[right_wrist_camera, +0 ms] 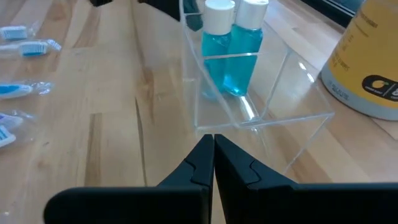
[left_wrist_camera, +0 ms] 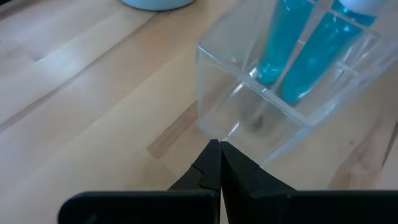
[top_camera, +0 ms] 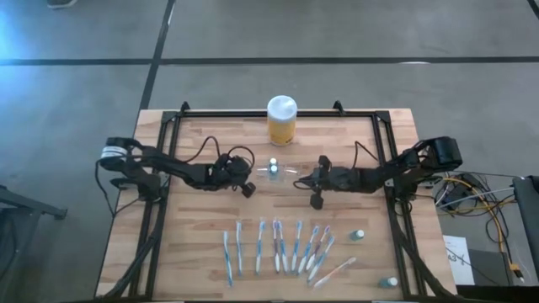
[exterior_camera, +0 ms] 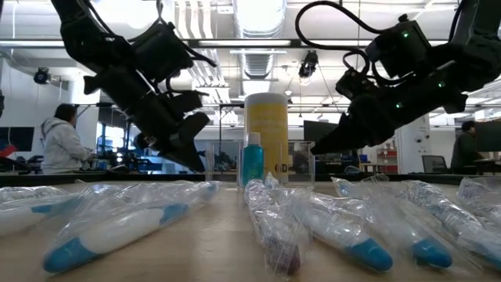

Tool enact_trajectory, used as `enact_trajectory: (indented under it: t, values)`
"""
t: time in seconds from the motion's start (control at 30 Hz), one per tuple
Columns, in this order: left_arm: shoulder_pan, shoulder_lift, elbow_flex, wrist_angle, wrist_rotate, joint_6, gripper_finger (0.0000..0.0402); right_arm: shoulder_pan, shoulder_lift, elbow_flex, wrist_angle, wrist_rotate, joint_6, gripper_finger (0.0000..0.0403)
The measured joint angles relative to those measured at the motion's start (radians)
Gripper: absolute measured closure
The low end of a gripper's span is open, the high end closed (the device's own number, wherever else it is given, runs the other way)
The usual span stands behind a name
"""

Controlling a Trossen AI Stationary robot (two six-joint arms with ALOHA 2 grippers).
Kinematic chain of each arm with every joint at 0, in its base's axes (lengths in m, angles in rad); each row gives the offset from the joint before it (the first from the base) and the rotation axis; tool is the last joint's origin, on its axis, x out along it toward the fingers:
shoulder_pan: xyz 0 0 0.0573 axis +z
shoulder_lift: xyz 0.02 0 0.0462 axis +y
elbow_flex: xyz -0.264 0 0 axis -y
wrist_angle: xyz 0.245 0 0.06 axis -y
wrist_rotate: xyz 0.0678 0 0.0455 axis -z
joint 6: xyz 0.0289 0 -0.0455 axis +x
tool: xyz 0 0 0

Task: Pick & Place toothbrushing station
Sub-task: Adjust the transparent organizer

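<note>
The toothbrushing station (top_camera: pixel 276 168), a low clear plastic holder with two blue bottles (right_wrist_camera: pixel 233 56) standing in it, rests on its base at the table's middle. My left gripper (left_wrist_camera: pixel 214 144) is shut, and its tips are at the holder's left end. My right gripper (right_wrist_camera: pixel 213 137) is also shut, with its tips at the holder's right end. In the low view the left gripper (exterior_camera: pixel 200 163) and the right gripper (exterior_camera: pixel 315 149) slant down toward the holder (exterior_camera: pixel 227 160) from either side. My left gripper's shut fingertips meet the holder's lower corner (left_wrist_camera: pixel 210 132) at its left end. They come slanting down from the table's left. The holder stands upright on the table. My right gripper's shut fingertips are near the top of the holder's right end wall (right_wrist_camera: pixel 217 127). They come slanting down from the table's right.
A yellow jar with a white lid (top_camera: pixel 281 120) stands just beyond the holder. A row of several wrapped toothbrushes (top_camera: pixel 278 248) lies toward the near edge, with two small bottles (top_camera: pixel 358 236) (top_camera: pixel 388 282) at the near right. A black frame (top_camera: pixel 168 126) borders the table.
</note>
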Motion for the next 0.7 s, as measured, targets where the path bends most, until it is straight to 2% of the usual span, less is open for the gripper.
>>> enact_trajectory:
  t: [0.7]
  values:
    - [-0.016,0.025,0.029,-0.021,0.031,0.029,0.0401,-0.006,0.0,-0.002,0.0,0.023,0.01,0.0394]
